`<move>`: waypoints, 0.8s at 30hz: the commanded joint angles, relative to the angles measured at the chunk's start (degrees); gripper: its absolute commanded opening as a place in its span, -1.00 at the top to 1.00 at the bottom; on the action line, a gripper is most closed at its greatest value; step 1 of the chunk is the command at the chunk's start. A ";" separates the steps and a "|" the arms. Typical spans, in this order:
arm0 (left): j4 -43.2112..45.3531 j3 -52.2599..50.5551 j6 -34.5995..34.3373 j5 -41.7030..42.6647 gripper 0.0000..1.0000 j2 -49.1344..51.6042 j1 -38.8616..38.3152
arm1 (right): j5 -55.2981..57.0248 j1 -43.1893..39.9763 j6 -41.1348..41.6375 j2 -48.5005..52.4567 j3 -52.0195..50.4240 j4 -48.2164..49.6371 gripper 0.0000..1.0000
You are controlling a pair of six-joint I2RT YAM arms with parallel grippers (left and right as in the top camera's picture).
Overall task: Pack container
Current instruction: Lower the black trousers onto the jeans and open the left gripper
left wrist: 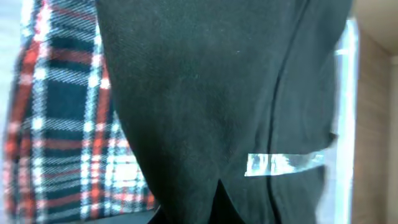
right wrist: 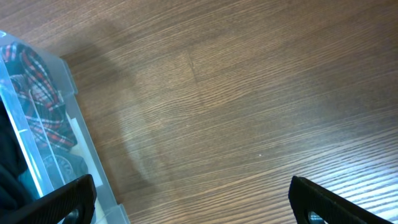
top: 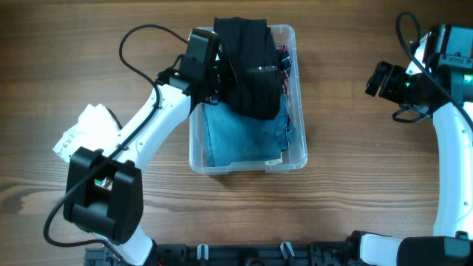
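**Black garment** (top: pixel 251 66): we find it heaped at the far end of the clear container (top: pixel 295 159), over folded jeans (top: pixel 240 137) and a plaid cloth (left wrist: pixel 56 124). Its upper edge laps past the far rim.

**Left gripper** (top: pixel 228 77): buried against the black fabric. It grips the cloth (its wrist view is all cloth).

**Right gripper** (right wrist: pixel 199 208): fingers spread wide, empty, well apart from the container.

**Risks, as we judge them:**
- Snagged fabric could lift back out when the arm withdraws.
- The overhanging edge could slide outside.
- A hard downward push could skid the light container.
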 commanded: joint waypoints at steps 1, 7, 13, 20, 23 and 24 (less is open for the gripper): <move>-5.16 0.15 -0.31 -9.25 0.92 -0.35 -0.39 | 0.15 -0.07 -0.70 -0.11 -0.09 0.20 -1.00; -7.96 0.15 1.68 -9.46 0.14 -0.35 -0.48 | 0.15 -0.07 -0.72 -0.11 -0.09 0.20 -0.99; -6.95 1.22 9.05 -14.99 -0.40 -3.08 -0.44 | 0.15 -0.07 -0.72 -0.11 -0.09 0.20 -0.99; -4.17 3.67 10.45 -15.67 -0.24 -13.66 -0.50 | 0.15 -0.07 -0.70 -0.09 -0.09 0.20 -1.00; -0.02 3.67 10.47 -15.65 0.92 -14.95 -1.18 | 0.15 -0.07 -0.72 -0.09 -0.09 0.20 -1.00; 1.33 3.67 10.47 -15.65 0.92 -14.86 -1.46 | 0.15 -0.07 -0.72 -0.09 -0.09 0.20 -0.99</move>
